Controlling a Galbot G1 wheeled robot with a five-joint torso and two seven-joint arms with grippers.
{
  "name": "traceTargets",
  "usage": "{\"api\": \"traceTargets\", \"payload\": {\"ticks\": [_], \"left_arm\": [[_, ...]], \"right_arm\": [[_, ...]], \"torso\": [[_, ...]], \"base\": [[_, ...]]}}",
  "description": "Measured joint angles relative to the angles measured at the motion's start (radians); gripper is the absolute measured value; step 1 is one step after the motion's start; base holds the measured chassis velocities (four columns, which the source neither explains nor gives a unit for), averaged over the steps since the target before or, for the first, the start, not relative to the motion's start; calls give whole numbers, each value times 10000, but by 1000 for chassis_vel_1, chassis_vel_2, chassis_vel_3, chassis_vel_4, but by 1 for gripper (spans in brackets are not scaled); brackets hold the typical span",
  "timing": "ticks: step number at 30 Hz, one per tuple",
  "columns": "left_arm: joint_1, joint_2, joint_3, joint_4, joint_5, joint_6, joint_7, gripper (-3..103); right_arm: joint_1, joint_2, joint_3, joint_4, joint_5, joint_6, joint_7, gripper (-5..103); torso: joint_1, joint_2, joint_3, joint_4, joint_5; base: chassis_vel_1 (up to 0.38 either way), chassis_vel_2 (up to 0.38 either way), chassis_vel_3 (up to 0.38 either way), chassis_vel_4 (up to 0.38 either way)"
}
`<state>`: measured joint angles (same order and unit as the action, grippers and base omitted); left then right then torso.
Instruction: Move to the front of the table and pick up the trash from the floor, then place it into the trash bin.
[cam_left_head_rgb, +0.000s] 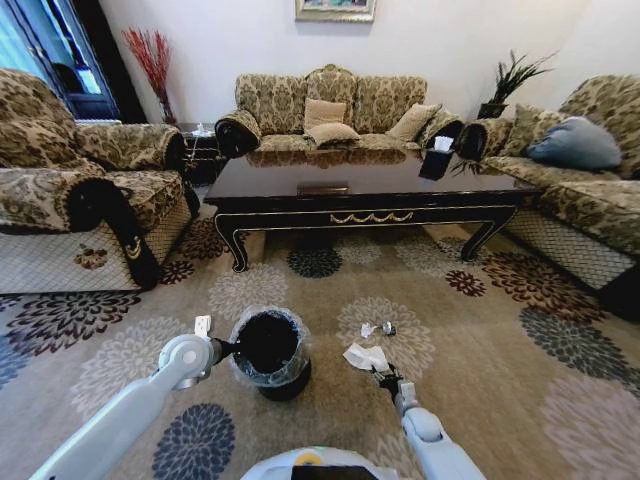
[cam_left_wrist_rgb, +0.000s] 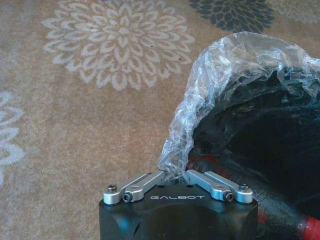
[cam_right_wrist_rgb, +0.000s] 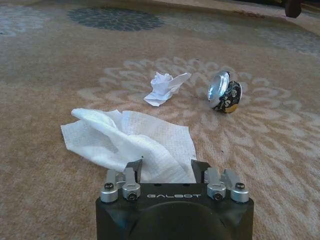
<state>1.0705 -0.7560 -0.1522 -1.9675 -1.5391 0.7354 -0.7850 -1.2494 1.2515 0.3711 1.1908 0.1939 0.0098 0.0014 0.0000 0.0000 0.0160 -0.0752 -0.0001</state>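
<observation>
Trash on the floral carpet, lower centre of the head view: a crumpled white paper towel nearest the robot, a smaller crumpled white scrap just beyond it, and a small silvery round piece beside that scrap. Same three in the right wrist view: paper towel in the lower middle, white scrap above it, silvery piece to the scrap's right, apart from it.

Right gripper low at the near edge of the paper towel, lower centre-right of the head view. In the right wrist view, right gripper open, dark fingers standing either side of the towel's near edge, nothing clamped.

Trash bin just left of the trash in the head view, round and black, clear bag folded over its rim, upright on the carpet. Left gripper at the bin's left rim. In the left wrist view, left gripper closed onto the crinkled plastic liner at the rim of the trash bin, which occupies the right half of that frame.

Table across the upper middle of the head view, dark and glossy, gold scroll on its apron, well beyond the trash. Sofas behind and to both sides.
</observation>
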Motion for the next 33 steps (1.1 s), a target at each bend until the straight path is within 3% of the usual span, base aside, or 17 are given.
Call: {"api": "traceTargets", "payload": {"ticks": [1, 10, 28, 31, 33], "left_arm": [[-2, 0, 0, 6, 8, 0, 0, 0], [-183, -30, 73, 91, 77, -1, 13, 0], [-142, -23, 136, 133, 265, -1, 49, 0], [-185, -28, 194, 131, 285, 0, 57, 0], [-196, -40, 194, 131, 285, 0, 59, 0]], "right_arm": [[2, -1, 0, -10, 1, -12, 1, 51], [-59, -1, 30, -8, 6, -26, 1, 38], [-186, 28, -10, 261, 65, -105, 132, 34], [-178, 45, -44, 249, 77, -119, 131, 22], [-178, 53, -50, 249, 78, -121, 131, 22]], "torso": [[0, 0, 0, 0, 0], [0, 0, 0, -2, 1], [0, 0, 0, 0, 0], [0, 0, 0, 1, 0], [0, 0, 0, 0, 0]], "base": [[0, 0, 0, 0], [0, 0, 0, 0], [0, 0, 0, 0], [0, 0, 0, 0], [0, 0, 0, 0]]}}
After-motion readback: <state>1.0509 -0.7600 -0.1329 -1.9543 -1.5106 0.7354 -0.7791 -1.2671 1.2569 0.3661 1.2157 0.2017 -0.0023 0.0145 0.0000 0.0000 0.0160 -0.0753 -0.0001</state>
